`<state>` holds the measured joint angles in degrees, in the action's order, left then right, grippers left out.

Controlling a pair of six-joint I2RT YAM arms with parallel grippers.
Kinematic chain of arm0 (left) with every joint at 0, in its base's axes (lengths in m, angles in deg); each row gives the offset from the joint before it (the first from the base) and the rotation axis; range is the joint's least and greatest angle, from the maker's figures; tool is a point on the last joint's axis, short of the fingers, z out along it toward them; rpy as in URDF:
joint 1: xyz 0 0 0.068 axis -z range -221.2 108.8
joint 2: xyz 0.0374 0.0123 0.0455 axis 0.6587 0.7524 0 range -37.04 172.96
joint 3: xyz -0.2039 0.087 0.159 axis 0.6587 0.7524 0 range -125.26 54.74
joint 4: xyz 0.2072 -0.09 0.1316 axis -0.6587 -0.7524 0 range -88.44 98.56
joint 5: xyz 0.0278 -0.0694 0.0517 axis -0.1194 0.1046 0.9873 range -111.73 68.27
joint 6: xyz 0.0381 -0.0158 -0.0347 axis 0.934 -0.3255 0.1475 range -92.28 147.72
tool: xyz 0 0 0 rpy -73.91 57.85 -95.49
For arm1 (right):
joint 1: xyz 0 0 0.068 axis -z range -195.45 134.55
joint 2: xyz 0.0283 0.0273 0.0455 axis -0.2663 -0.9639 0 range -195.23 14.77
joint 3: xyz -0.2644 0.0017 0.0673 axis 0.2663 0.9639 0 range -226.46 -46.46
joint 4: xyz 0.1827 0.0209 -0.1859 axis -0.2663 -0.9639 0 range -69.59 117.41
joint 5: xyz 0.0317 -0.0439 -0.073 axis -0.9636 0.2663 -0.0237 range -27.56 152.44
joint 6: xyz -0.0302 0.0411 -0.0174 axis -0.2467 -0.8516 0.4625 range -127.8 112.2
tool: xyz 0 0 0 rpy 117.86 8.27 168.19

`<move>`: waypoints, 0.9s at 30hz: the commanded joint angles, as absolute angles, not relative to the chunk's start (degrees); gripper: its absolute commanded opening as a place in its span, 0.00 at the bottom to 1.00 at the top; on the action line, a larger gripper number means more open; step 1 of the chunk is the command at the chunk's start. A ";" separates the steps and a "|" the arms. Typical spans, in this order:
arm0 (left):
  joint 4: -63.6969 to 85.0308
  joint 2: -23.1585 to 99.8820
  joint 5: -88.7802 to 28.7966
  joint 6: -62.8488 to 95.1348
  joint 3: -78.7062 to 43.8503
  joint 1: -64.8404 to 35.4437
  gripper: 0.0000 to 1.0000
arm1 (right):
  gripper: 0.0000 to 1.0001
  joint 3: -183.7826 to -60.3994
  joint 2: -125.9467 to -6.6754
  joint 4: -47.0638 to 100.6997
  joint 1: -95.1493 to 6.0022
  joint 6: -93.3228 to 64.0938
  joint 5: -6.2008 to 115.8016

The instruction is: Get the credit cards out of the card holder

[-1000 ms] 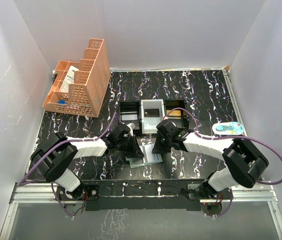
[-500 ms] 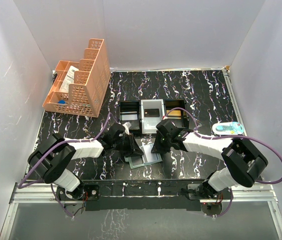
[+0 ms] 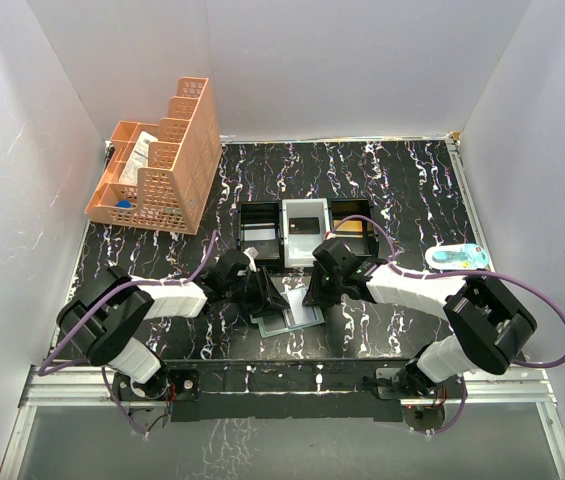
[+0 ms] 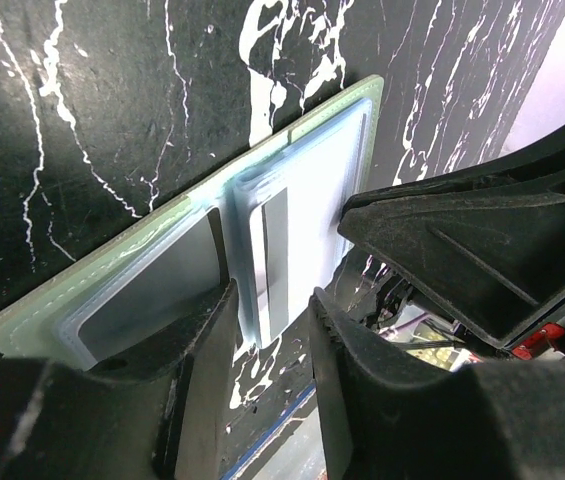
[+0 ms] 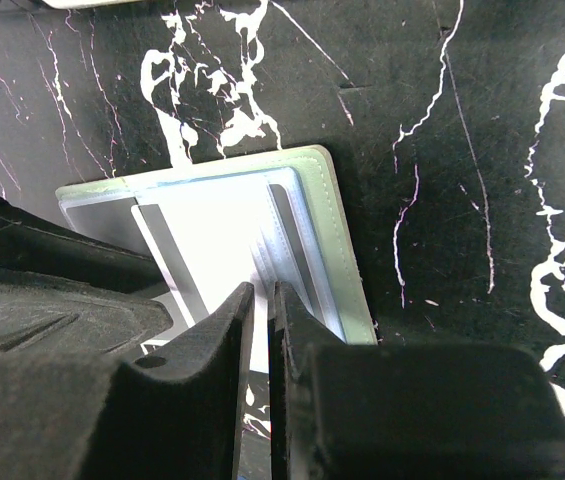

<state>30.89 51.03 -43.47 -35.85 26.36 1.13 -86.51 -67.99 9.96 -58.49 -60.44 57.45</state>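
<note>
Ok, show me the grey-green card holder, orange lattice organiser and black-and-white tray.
Grey-green bifold card holder (image 5: 227,215): right wrist view, shiny inner panel.
Orange lattice organiser (image 3: 194,160): top view, side wall.
Black-and-white three-compartment tray (image 3: 305,252): top view, white middle compartment.

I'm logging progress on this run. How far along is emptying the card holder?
Done: the card holder lies open on the table. In hand: the left gripper, jaws apart, straddles a striped card that sits in the holder; the right gripper, jaws nearly closed, rests over the holder. Left: no card shows fully out, so pulling them all remains.
</note>
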 commanded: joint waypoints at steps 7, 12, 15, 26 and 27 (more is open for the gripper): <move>27.86 52.37 -41.06 -35.91 25.85 0.90 0.28 | 0.11 -85.25 -69.01 8.48 -58.69 -59.74 57.07; 34.20 56.07 -42.66 -38.22 26.29 0.90 0.14 | 0.11 -84.84 -68.92 8.70 -58.76 -59.83 56.90; 37.36 56.43 -42.87 -39.95 27.45 0.89 0.06 | 0.11 -84.52 -68.99 8.86 -58.78 -59.90 56.94; 33.37 49.55 -40.84 -37.84 30.84 0.52 0.00 | 0.11 -84.76 -69.82 7.41 -58.64 -59.66 58.87; 33.74 49.25 -41.14 -37.62 31.41 0.40 0.00 | 0.11 -84.74 -69.74 7.38 -58.63 -59.61 58.78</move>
<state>36.42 52.54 -43.14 -39.52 28.98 0.76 -86.36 -68.12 10.38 -58.45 -60.49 56.90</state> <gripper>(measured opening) 0.021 0.107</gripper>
